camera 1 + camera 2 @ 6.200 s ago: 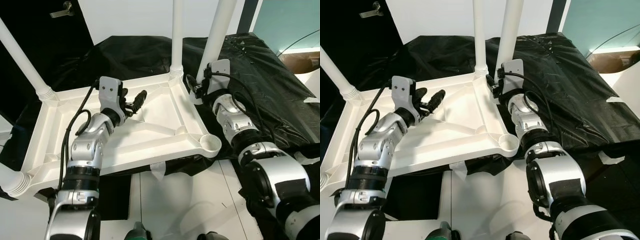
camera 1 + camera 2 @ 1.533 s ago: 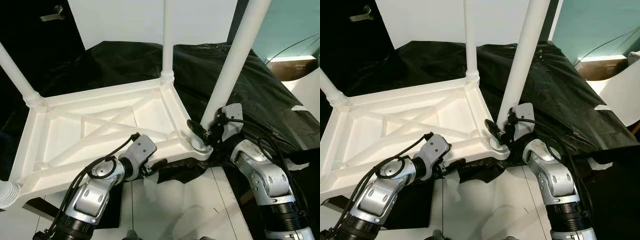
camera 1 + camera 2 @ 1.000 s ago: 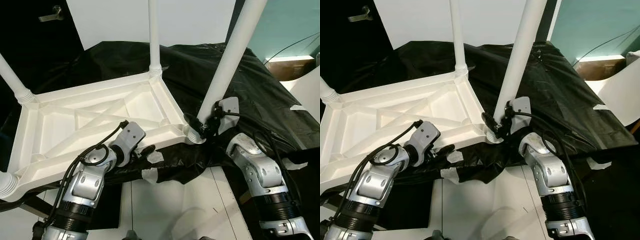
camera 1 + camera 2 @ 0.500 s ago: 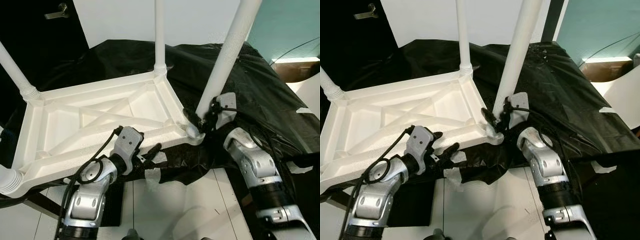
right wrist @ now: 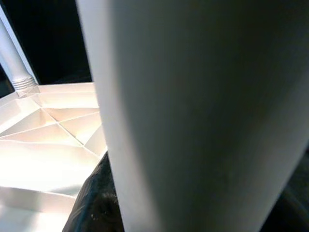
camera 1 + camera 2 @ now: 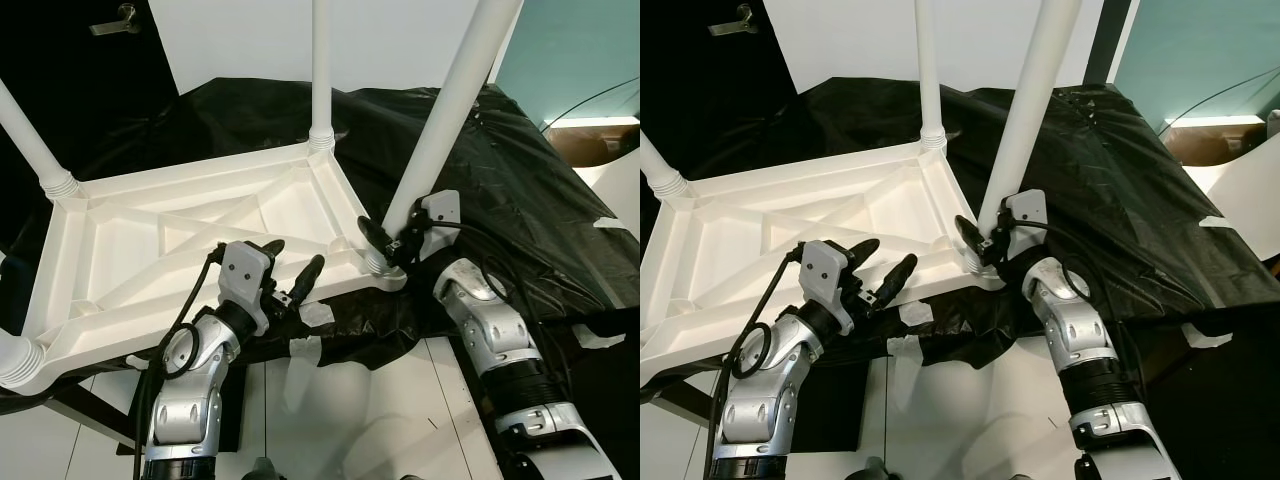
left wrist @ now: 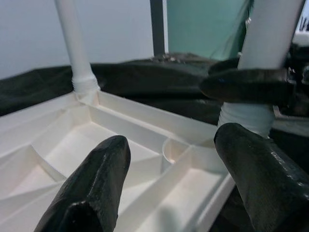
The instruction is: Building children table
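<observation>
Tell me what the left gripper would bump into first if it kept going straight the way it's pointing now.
Probably the white leg that the right gripper is clamping at the tabletop's near corner. The left gripper is open and aims toward that corner, though depth is hard to judge.

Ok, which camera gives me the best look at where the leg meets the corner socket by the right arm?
The left wrist view: the table leg and its threaded base sit close, with a black finger across it. The eye views show the joint smaller, partly behind the right gripper. The right wrist view shows the leg's shaft, blurred.
</observation>
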You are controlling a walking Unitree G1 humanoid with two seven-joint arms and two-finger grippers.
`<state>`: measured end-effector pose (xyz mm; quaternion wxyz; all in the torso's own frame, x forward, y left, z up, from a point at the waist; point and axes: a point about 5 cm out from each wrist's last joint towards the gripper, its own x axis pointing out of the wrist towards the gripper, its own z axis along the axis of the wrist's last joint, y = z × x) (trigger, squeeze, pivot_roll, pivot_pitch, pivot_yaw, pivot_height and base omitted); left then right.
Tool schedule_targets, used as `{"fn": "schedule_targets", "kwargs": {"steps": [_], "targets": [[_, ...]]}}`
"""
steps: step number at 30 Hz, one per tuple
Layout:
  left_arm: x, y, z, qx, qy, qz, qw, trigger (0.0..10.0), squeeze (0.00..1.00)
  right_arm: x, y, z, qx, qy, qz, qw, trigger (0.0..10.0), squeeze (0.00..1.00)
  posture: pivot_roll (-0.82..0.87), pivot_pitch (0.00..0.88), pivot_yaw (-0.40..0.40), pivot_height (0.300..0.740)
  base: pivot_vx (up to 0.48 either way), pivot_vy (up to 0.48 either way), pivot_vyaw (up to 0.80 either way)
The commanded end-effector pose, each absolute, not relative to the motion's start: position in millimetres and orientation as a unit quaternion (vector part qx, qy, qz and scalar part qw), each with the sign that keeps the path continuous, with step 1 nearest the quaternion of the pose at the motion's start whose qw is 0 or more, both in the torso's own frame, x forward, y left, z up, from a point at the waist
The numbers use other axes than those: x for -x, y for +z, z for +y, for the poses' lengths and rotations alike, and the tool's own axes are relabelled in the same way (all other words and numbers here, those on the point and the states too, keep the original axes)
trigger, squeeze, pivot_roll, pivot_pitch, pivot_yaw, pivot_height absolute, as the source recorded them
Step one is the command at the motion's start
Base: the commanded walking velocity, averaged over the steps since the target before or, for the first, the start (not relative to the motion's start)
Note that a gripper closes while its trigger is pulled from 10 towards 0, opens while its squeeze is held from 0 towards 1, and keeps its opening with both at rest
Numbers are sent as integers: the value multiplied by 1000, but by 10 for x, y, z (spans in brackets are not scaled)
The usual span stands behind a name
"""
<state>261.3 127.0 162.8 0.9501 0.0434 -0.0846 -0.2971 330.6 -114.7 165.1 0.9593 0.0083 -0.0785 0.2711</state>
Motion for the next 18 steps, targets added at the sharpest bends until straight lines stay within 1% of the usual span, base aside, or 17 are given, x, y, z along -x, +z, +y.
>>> {"fn": "schedule_targets", "kwargs": {"steps": [1, 5, 9, 11, 13, 17, 18], "targets": [[-2683, 1581, 1429, -27, -137, -89, 986, 10000, 0, -3347, 1670, -1186, 0, 266, -87, 960, 10000, 0, 128, 1, -28, 740, 0, 0, 0], [-2678, 1553, 1425, -19, -141, -91, 986, 10000, 0, -3369, 1657, -1215, 1, 264, -86, 961, 10000, 0, 128, 1, -28, 740, 0, 0, 0], [-2610, 1543, 1386, 0, -171, -105, 980, 10000, 0, -3400, 1637, -1255, 8, 262, -85, 961, 10000, 0, 121, 10, -31, 740, 0, 0, 0], [-2538, 1552, 1338, -33, -200, -119, 972, 10000, 0, -3419, 1627, -1278, 17, 263, -84, 961, 10000, 0, 121, 12, -31, 740, 0, 0, 0], [-2538, 1552, 1338, -33, -200, -119, 972, 10000, 0, -3419, 1627, -1278, 17, 263, -84, 961, 10000, 0, 121, 12, -31, 740, 0, 0, 0], [-2436, 1502, 1200, -49, -279, -101, 954, 10000, 0, -3456, 1621, -1338, 24, 265, -79, 961, 10000, 0, 121, 16, -23, 740, 0, 0, 0], [-2428, 1498, 1181, -51, -289, -99, 951, 10000, 0, -3462, 1621, -1347, 25, 266, -79, 961, 10000, 0, 121, 17, -22, 740, 0, 0, 0]]}}
